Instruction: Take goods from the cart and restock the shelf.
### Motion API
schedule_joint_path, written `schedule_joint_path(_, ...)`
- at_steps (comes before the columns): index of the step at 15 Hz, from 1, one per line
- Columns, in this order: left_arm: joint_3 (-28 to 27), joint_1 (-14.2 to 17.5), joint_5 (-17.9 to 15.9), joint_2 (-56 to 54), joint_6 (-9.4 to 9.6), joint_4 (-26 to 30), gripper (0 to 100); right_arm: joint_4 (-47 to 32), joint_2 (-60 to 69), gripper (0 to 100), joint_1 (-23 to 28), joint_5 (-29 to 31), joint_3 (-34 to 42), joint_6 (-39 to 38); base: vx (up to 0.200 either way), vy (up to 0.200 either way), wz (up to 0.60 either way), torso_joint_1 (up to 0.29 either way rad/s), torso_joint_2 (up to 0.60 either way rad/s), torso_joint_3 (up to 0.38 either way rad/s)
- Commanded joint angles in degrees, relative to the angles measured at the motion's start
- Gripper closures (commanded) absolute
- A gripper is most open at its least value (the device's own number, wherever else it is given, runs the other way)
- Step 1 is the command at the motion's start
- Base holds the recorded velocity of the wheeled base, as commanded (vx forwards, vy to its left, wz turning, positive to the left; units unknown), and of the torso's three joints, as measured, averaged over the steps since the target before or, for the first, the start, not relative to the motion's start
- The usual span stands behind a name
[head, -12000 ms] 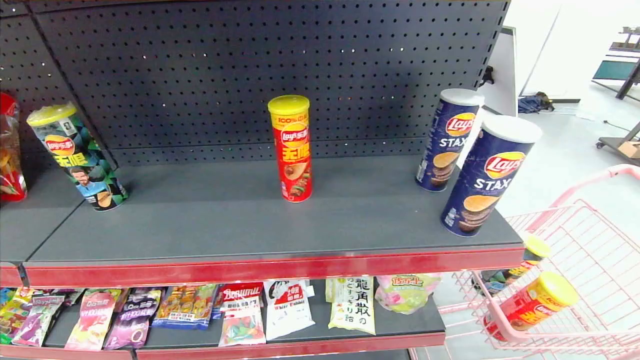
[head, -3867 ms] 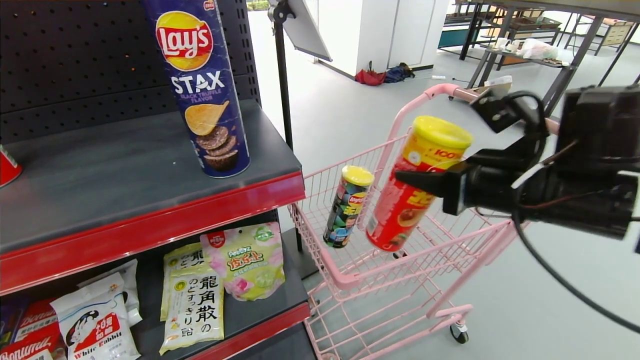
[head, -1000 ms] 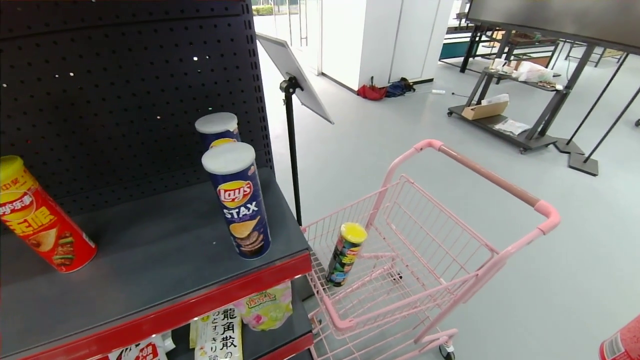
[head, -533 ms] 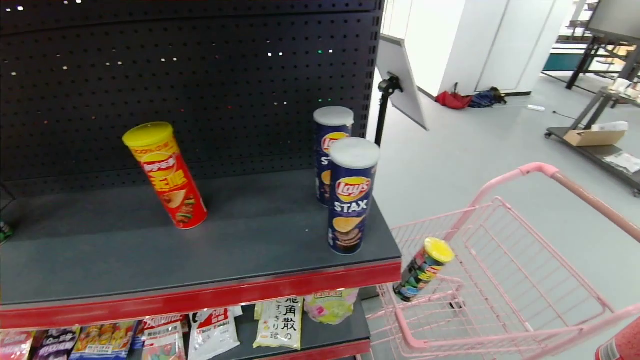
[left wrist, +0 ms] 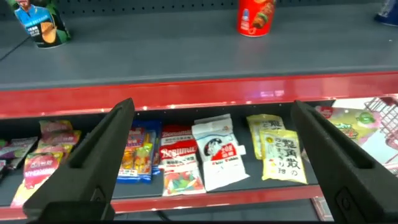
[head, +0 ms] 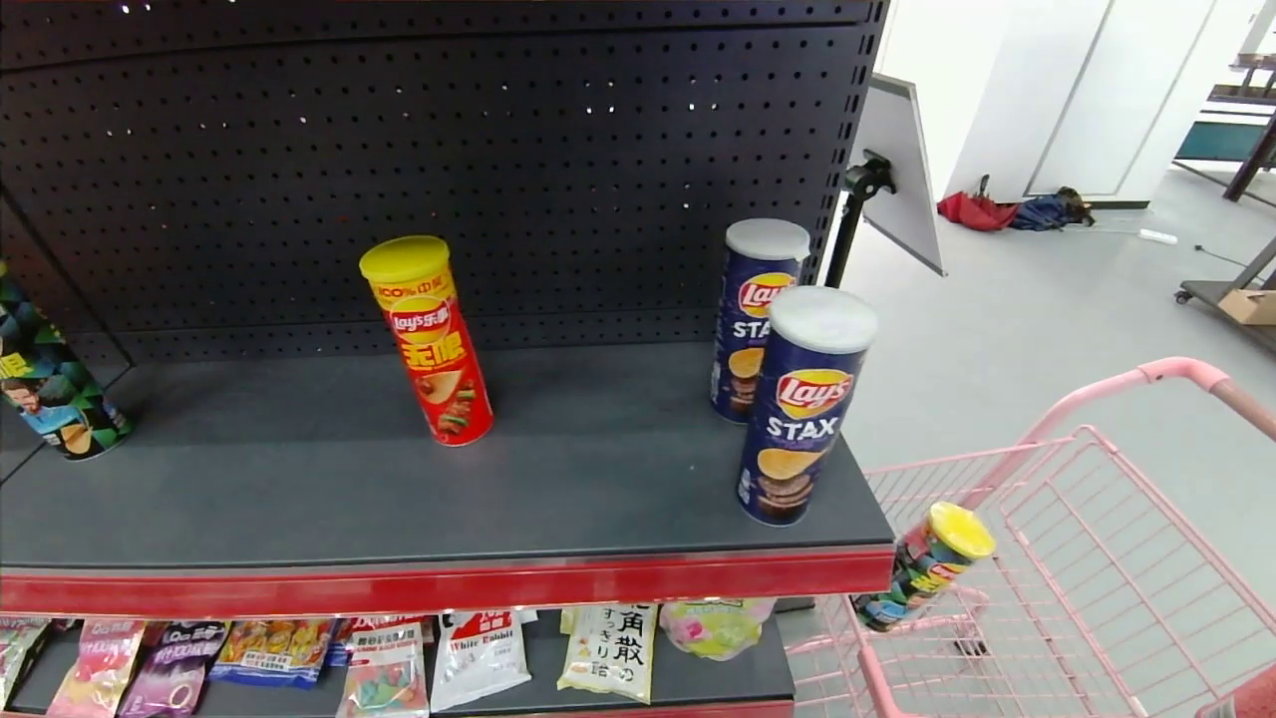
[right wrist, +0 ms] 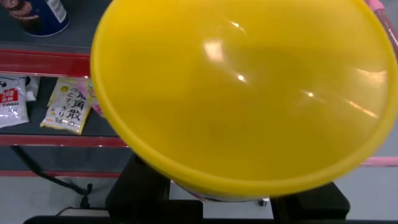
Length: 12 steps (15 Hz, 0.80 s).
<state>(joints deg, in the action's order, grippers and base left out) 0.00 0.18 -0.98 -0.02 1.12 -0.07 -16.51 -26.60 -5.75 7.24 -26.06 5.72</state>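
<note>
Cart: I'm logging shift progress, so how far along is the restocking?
Standing on the shelf: one red can, two blue cans, one green can. In hand: the right gripper holds a yellow-lidded can. Left: one patterned can in the cart, still to shelve.

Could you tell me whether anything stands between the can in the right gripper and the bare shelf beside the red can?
Yes. The front blue can and rear blue can stand at the right end of the shelf, between the held can and the bare space by the red can. From the front, nothing visible blocks it.
</note>
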Motion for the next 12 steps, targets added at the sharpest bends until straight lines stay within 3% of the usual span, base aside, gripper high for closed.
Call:
schedule_joint_path(1, 0.0, 0.0, 0.0, 0.0, 0.02, 0.0, 0, -0.1, 2.6, 100, 0.0, -0.1, 0.7, 0.0, 0.0, 0.2, 0.0, 0.017, 0.0, -0.007)
schedule_joint_path(12, 0.0, -0.1, 0.0, 0.0, -0.07, 0.0, 0, 0.2, 2.8, 100, -0.1, -0.2, 1.1, 0.0, 0.0, 0.2, 0.0, 0.001, 0.0, 0.004)
